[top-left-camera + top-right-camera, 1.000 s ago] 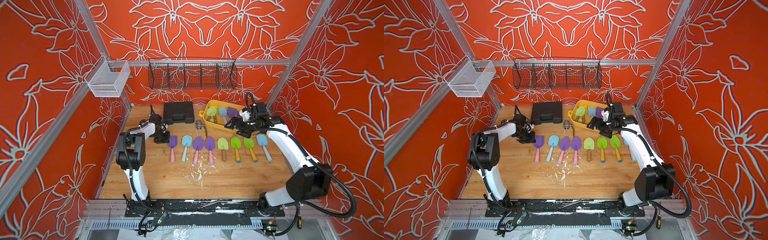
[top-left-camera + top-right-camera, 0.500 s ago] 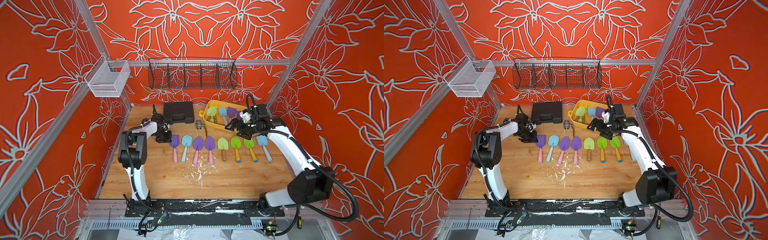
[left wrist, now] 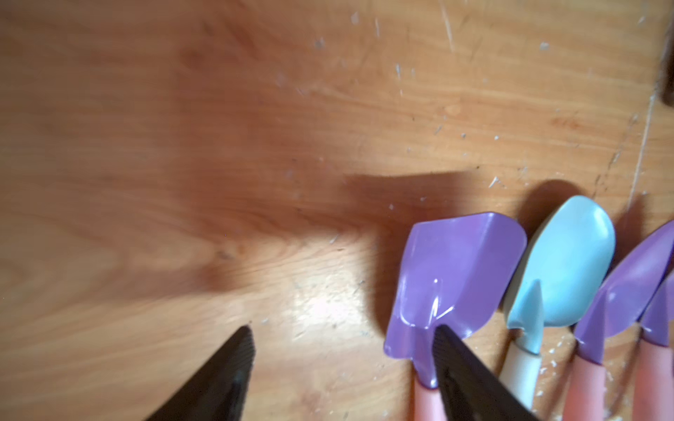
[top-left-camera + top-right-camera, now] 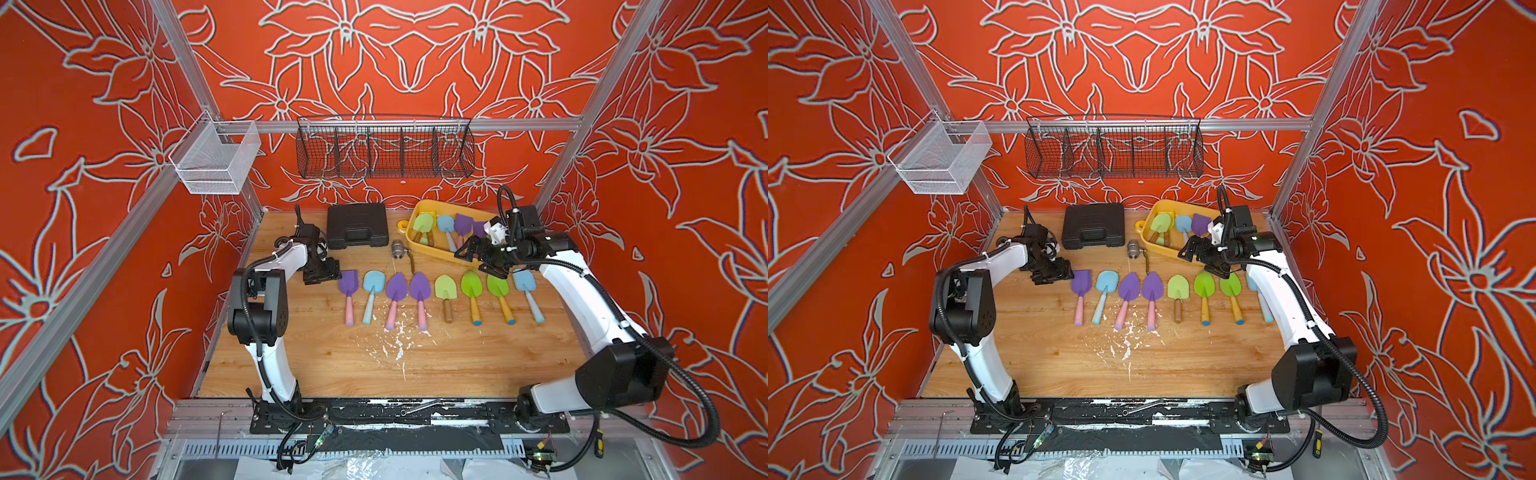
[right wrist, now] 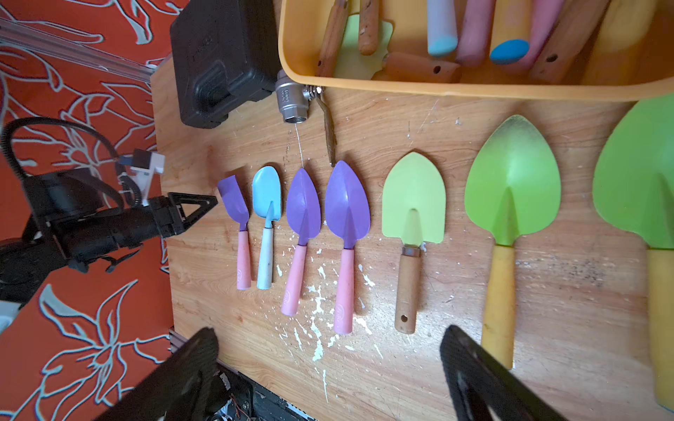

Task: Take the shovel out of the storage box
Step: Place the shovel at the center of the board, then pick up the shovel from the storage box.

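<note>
My left pincer, shut a second ago, now apart beside the purple shovel at the row's left end; right pincer apart near the storage box, far right; paint-flecked wooden table; orange flowered walls.

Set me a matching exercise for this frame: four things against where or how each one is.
Things:
A storage box
B black tool case
C left gripper
D metal valve

States:
1 jaws open, beside the square-bladed purple shovel
2 lying between case and box
3 lid shut
4 several shovels inside

Pairs: A-4, B-3, C-1, D-2
</note>
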Robot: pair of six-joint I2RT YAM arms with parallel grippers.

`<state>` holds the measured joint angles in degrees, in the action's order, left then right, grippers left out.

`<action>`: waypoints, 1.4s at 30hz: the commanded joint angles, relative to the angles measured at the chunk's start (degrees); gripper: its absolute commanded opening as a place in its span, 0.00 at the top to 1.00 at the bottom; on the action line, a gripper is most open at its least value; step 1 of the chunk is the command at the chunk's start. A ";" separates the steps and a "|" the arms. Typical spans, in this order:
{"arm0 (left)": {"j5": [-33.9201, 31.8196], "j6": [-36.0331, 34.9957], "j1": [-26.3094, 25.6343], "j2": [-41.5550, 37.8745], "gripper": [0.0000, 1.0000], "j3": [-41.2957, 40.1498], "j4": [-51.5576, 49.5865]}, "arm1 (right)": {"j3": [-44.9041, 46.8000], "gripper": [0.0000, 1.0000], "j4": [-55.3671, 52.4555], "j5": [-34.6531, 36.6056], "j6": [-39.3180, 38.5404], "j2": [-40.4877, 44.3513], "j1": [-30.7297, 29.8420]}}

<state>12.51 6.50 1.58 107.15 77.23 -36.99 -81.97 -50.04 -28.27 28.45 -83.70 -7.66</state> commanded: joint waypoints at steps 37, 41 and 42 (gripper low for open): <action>-6.42 13.34 -22.85 -43.11 0.01 0.54 -1.85 | -58.46 0.59 -20.69 19.33 -11.45 -60.43 5.27; -8.73 12.77 -22.85 -43.15 0.01 0.68 -1.97 | -59.09 0.61 -21.48 17.79 -11.55 -62.64 5.42; -8.86 12.76 -22.85 -43.07 0.01 0.73 -1.79 | -59.16 0.62 -21.57 17.37 -11.57 -63.10 5.53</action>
<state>5.63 18.96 -21.02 64.88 76.40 -38.06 -139.28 -68.79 -10.41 17.23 -144.68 -2.52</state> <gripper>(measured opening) 0.988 0.381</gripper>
